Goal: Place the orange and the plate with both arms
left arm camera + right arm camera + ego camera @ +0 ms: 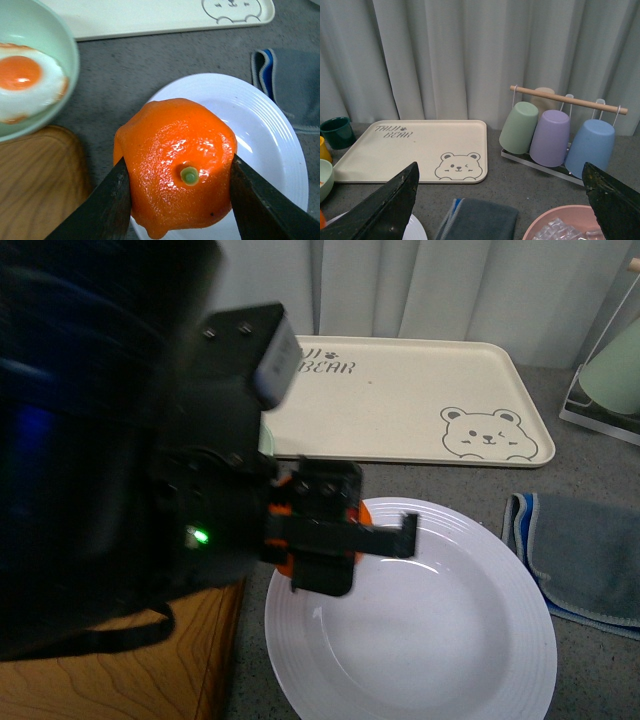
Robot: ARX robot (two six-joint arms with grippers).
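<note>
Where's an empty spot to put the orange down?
The white plate has a bare middle, close by the held orange. The bear tray behind it is bare too. Crowded: the green bowl holding the egg, and the grey cloth on the plate's right.

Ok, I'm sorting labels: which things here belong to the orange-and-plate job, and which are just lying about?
Job: orange, held in the left gripper; plate.
Lying about: bear tray, green bowl with fried egg, grey cloth, cup rack, wooden board.
</note>
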